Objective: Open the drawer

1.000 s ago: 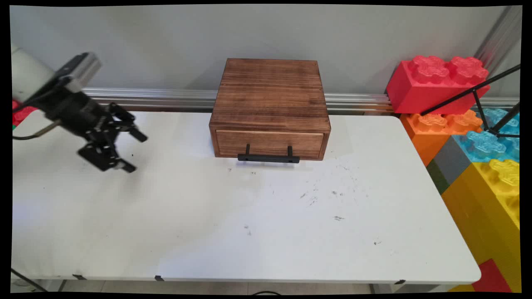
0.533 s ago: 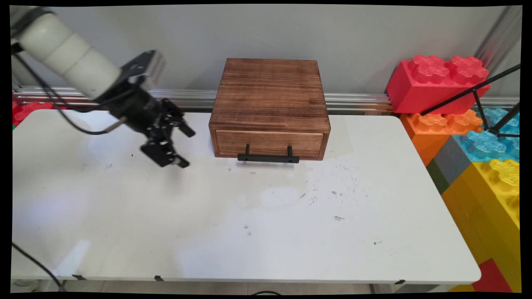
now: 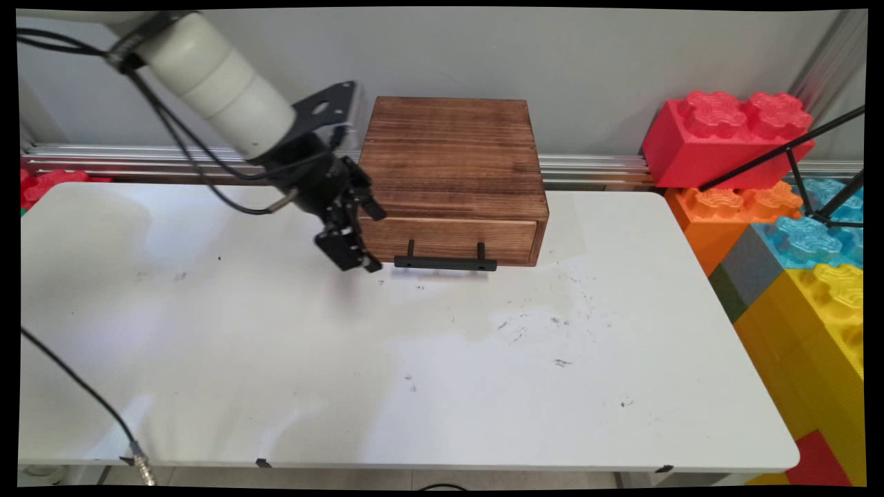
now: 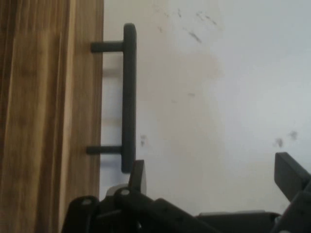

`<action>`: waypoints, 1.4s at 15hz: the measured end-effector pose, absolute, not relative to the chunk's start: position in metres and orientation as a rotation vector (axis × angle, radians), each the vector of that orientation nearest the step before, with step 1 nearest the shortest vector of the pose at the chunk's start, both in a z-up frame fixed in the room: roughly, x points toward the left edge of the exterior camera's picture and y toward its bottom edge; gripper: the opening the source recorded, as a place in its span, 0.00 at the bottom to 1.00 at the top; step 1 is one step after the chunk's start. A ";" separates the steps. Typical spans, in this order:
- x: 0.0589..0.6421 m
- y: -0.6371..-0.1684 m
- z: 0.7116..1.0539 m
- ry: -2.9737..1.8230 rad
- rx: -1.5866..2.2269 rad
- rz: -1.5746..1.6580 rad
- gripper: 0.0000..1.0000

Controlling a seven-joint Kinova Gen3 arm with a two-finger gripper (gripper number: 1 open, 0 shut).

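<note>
A brown wooden drawer box point(image 3: 450, 166) stands at the table's back middle, its drawer front point(image 3: 449, 238) closed and carrying a black bar handle point(image 3: 445, 262). My gripper point(image 3: 373, 238) hangs open just left of the handle's left end, in front of the box's left front corner, holding nothing. In the hand view the handle point(image 4: 129, 97) runs vertically beside the wooden front point(image 4: 48, 116). One fingertip point(image 4: 137, 177) sits just below the handle's near end, the other finger point(image 4: 290, 177) far to the right, and my gripper point(image 4: 214, 177) is over bare table.
The white table point(image 3: 414, 386) has dark scuffs in front of the box. Large toy bricks, red point(image 3: 725, 138), orange point(image 3: 732, 214), blue point(image 3: 815, 235) and yellow point(image 3: 815, 331), stack off the right edge, with black tripod legs point(image 3: 794, 159) across them. Black cables point(image 3: 76, 386) hang at left.
My arm has swung right across the table's back left, bringing the open gripper from the left edge to just beside the drawer handle. The box has not moved.
</note>
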State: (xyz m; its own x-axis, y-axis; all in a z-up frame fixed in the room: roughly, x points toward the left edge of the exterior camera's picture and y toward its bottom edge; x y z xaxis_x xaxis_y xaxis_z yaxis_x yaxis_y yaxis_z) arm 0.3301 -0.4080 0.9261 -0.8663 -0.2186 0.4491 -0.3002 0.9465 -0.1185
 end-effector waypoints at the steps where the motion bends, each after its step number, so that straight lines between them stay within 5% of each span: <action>1: 0.321 -0.413 0.926 -2.666 0.368 0.262 1.00; 21: 0.245 -0.460 0.840 -2.791 0.340 0.348 1.00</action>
